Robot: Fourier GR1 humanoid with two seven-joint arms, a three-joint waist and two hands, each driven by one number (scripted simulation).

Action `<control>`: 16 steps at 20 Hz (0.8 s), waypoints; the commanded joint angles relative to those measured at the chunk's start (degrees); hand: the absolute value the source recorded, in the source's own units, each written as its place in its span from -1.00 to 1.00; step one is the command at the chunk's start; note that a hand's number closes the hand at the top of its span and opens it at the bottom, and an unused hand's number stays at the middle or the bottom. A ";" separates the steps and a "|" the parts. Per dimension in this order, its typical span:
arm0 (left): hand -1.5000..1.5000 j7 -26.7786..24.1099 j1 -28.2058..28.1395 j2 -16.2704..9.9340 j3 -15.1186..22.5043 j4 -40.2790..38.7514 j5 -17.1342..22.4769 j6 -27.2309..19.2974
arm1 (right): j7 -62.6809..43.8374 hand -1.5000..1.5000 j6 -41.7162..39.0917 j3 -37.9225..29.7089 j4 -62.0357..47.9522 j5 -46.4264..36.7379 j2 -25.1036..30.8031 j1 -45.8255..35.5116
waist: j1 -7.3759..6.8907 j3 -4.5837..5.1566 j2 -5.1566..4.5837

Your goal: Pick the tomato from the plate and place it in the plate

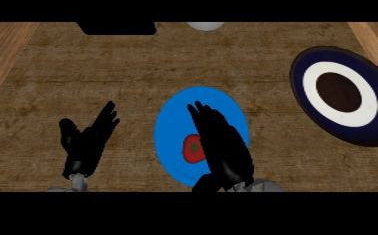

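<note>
The tomato (193, 148) lies on the blue plate (177, 119), in its lower half, and is partly hidden by the right hand (221, 149). This hand hangs over it with straight, released fingers, so the tomato is just to its left side and beneath. The left hand (85, 141) rests open, farther away. The dark ringed plate (310, 74) waits at the right, with bare counter (111, 69) between the two plates.
</note>
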State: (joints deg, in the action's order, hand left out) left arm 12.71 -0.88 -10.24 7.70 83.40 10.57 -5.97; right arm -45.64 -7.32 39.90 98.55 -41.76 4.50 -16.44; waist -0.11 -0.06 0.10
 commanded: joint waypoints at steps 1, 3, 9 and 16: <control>0.00 -1.54 -1.20 2.94 2.05 -1.44 -2.64 -0.96 | 1.11 -1.00 0.44 -0.40 -4.17 -4.71 -1.37 0.16 | 0.00 0.06 -0.08; 0.00 -1.99 -1.25 0.82 -0.57 -0.64 -1.85 1.12 | 3.26 -1.00 -0.46 -2.55 -4.71 -5.51 -0.44 0.91 | -0.02 0.06 -0.08; 0.00 -0.48 0.06 1.88 -2.69 -1.14 -0.94 2.34 | 4.96 -1.00 -3.28 -4.22 -7.59 -7.08 -3.07 1.69 | 0.03 0.06 -0.08; 0.00 -0.58 4.91 3.99 -3.20 -6.59 -3.56 0.92 | 1.05 -1.00 1.35 0.64 -16.22 -3.22 -4.47 -4.85 | -0.05 0.07 -0.15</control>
State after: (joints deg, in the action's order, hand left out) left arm 12.24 -0.53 -7.69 5.74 82.73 7.77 -4.51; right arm -40.98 -6.10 38.14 84.13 -46.85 0.48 -18.31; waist -0.25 -0.10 0.06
